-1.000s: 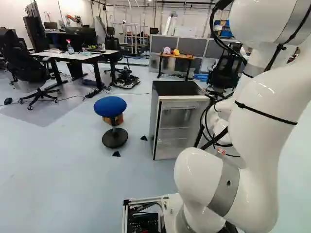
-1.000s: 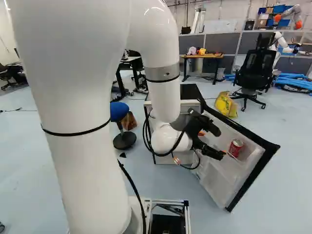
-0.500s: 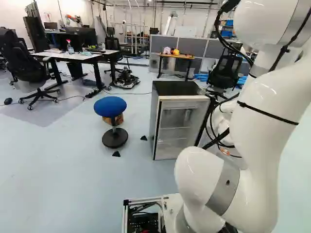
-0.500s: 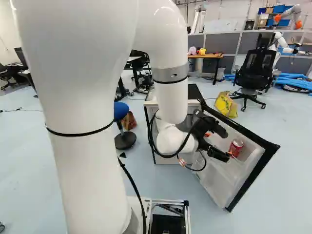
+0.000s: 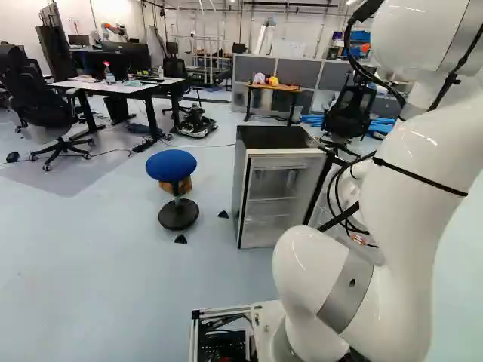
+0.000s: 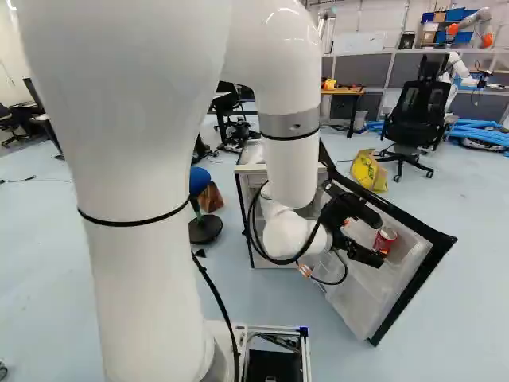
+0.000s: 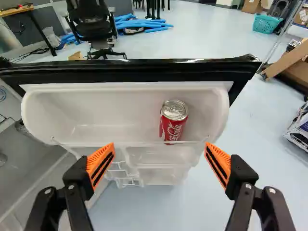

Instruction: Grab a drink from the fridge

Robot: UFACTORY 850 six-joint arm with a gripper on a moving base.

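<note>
Reaching on, the white arm (image 6: 290,159) is carrying its claw (image 7: 160,144) farther out over the fridge door (image 6: 350,306) than half a second ago, while the base is holding its place. Now the claw is hanging released, its two fingers standing wide apart and touching nothing between them. Ahead, at about one o'clock from its middle, the red can (image 7: 172,127) is standing upright in the door bin (image 7: 86,115), close to one end. Folks, I'm judging this about halfway: the fridge (image 5: 278,185) is already standing open at one o'clock from the base, and the claw is lining up nearly in front of the drink. Closing on the can and lifting it clear are both still waiting, and a low approach could be catching the bin's rim. Counting up, I'm seeing one can, one fridge, one open door and one claw; one blue stool (image 5: 171,164) is standing at eleven o'clock, and two small black wedges (image 5: 223,214) are lying beside it.
</note>
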